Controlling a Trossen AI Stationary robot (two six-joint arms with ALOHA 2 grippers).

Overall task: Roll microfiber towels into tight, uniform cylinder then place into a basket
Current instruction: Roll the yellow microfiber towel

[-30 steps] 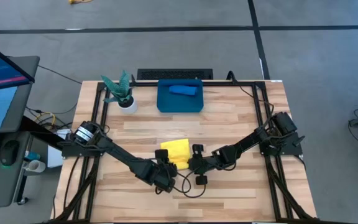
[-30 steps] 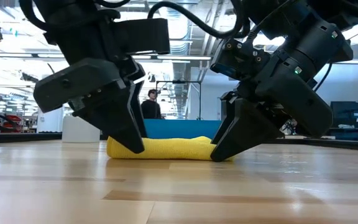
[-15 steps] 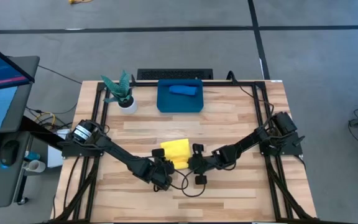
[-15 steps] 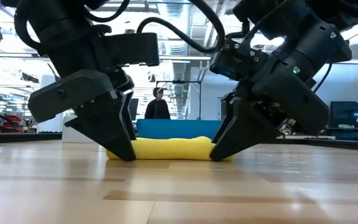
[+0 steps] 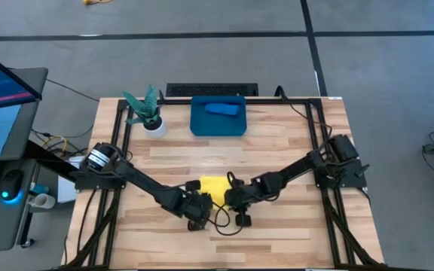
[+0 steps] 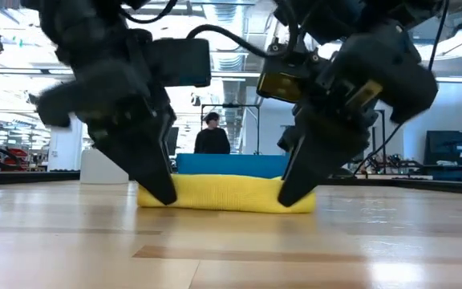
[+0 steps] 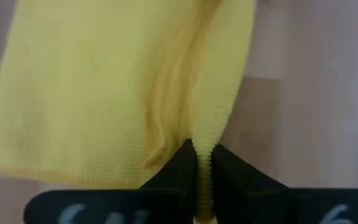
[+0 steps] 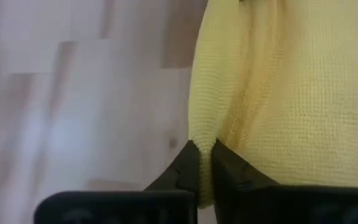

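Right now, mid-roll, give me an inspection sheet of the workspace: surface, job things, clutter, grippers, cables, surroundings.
Surface: light wooden slatted table, no spills seen.
Job's things: bright yellow microfiber towel lying on the table near the front; rolled medium-blue towel inside the shallow teal-blue plastic basket at the back.
Clutter: small white potted plant left of the basket.
Grippers: left gripper and right gripper each pinch a towel edge, at opposite ends.
Cables: black loop at the wrists.
Surroundings: monitor left; a person behind the table.
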